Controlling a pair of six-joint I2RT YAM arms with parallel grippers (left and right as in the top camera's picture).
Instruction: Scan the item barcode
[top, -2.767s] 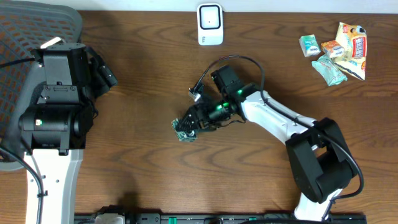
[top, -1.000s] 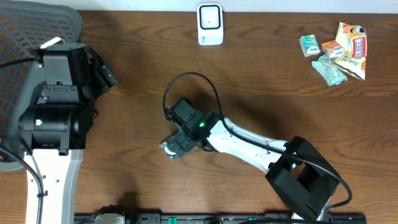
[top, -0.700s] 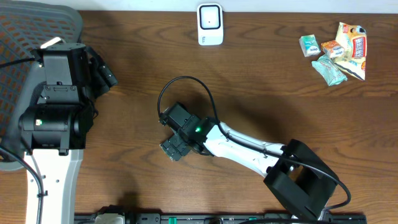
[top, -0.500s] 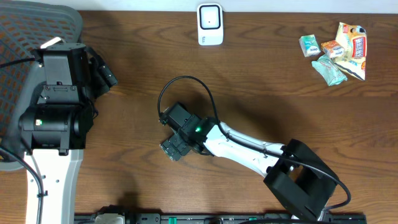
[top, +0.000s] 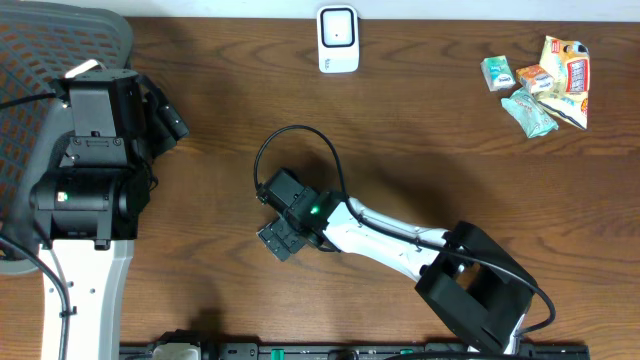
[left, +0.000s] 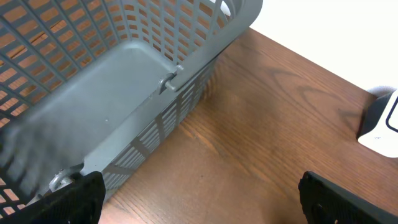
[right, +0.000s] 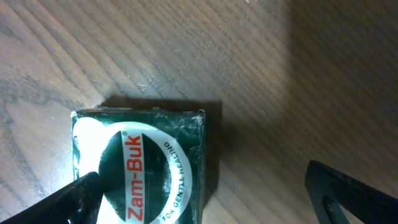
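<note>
The right arm's jaws stand wide apart. The green Zam-Buk box (right: 140, 165) lies flat on the wooden surface (right: 280, 74) between them, hard by one finger, unclamped. The left arm's jaws gape, empty, beside the grey basket (left: 93, 93).

Counting two robot arms: the left arm (top: 90, 150) at nine o'clock, the right arm (top: 400, 235) reaching in from five o'clock. Counting one white scanner (top: 338, 40) at twelve o'clock, one grey mesh basket (left: 124, 68) at ten o'clock, and one green Zam-Buk box (right: 143, 162) just off centre toward seven o'clock. Counting about four snack packets (top: 540, 85) heaping at two o'clock, overlapping and blurring the tally. Counting one wooden table (top: 200, 300) lying beneath everything.
</note>
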